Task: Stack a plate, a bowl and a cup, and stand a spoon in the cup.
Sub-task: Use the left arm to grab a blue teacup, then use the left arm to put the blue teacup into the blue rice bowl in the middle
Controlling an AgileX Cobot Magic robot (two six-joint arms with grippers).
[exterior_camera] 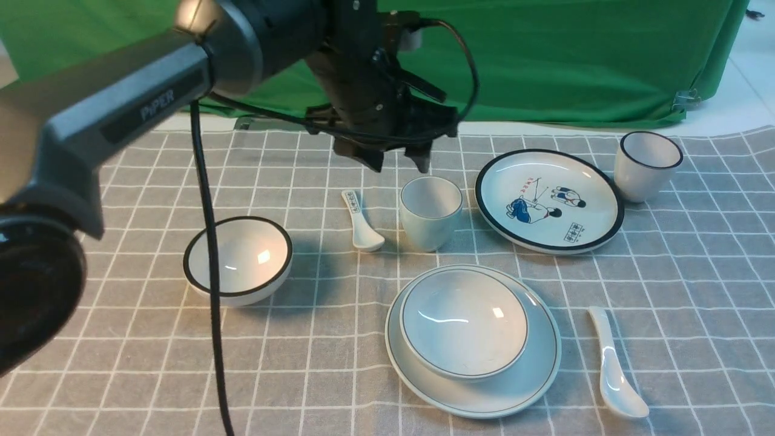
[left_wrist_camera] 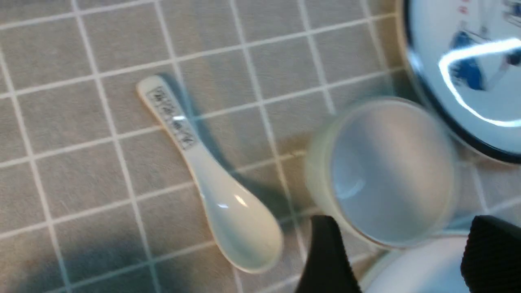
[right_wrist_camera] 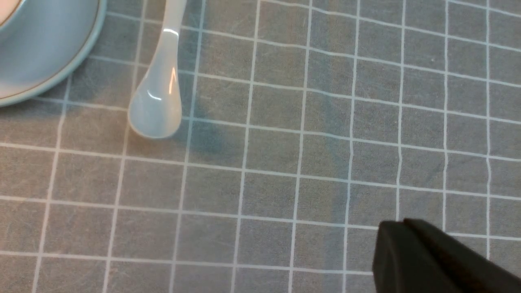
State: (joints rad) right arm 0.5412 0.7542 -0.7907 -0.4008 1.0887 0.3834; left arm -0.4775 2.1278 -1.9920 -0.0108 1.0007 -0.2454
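The plain plate [exterior_camera: 536,375] lies front centre on the cloth, with the shallow bowl [exterior_camera: 463,321] resting in it. Behind them the small pale cup [exterior_camera: 430,212] stands upright and empty. My left gripper [exterior_camera: 398,163] hangs open just above and behind the cup, with nothing between its fingers. In the left wrist view, the cup [left_wrist_camera: 386,171] shows blurred just beyond the spread jaws of the gripper [left_wrist_camera: 403,219]. The long plain spoon [exterior_camera: 614,363] lies right of the plate. In the right wrist view, my right gripper [right_wrist_camera: 390,228] is shut over bare cloth, apart from the spoon [right_wrist_camera: 156,93] and plate [right_wrist_camera: 49,61].
A small spoon with a patterned handle [exterior_camera: 361,221] lies left of the cup. A black-rimmed bowl [exterior_camera: 238,260] sits at the left. A cartoon plate [exterior_camera: 548,200] and a black-rimmed cup [exterior_camera: 646,165] stand at the back right. A green backdrop closes the far edge.
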